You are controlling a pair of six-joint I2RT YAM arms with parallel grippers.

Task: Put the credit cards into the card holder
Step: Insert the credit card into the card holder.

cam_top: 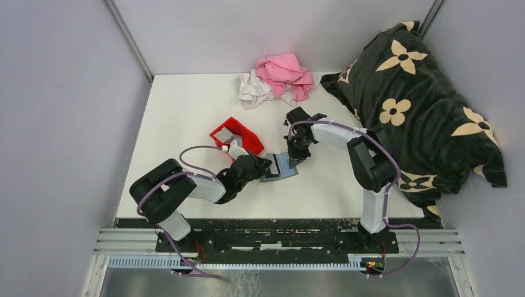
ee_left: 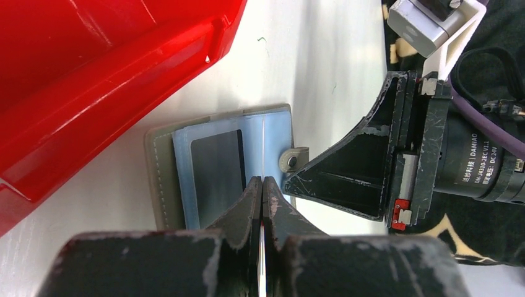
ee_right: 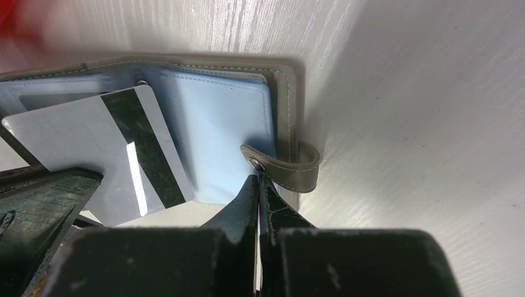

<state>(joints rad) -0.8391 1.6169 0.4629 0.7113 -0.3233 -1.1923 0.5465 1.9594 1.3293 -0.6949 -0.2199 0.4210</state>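
Card holder [ee_left: 162, 185] lies open just ahead of the left gripper [ee_left: 262, 182]: stitched grey cover, glossy blue sleeves. That gripper pinches a thin silver credit card [ee_right: 80, 148], black-striped, on edge. The right gripper [ee_right: 258, 180] is closed tight, tips at the holder's rounded snap tab [ee_right: 285, 170]. A smooth red plastic bin [ee_left: 93, 74] sits to the left gripper's left.

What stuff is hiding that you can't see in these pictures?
Top view: the left gripper and right gripper cover parts of the wallet's edges; what lies in the bin is too small.
Left wrist: the card in the left gripper shows only edge-on.
Right wrist: the right gripper hides whether it pinches the wallet; the frame cuts the wallet's left side.
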